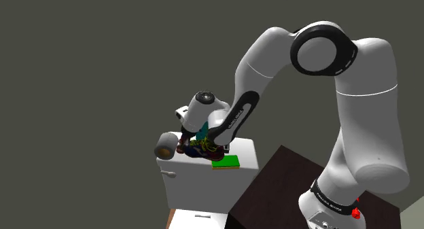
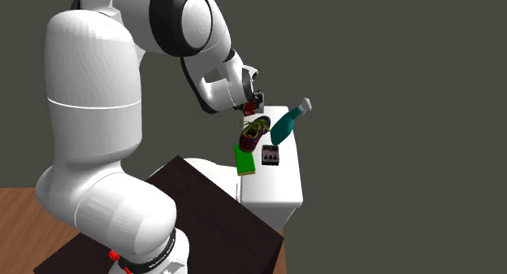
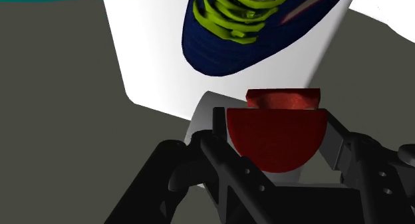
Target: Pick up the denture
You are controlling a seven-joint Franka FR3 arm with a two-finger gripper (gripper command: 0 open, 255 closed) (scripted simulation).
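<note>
Dark-red denture point(image 3: 276, 141) sits low in the wrist view's frame, clasped between the closed-in fingers of the end effector point(image 3: 276, 123), just beside the blue shoe point(image 3: 259, 30) above the white tank point(image 3: 153, 63). The grasp looks made; lifting it clear remains.

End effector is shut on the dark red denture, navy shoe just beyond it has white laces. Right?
Not quite. The laces on the navy shoe are yellow-green, not white; the wrist view shows it. The rest holds: the end effector is shut on the dark red denture, with the shoe just beyond it.
</note>
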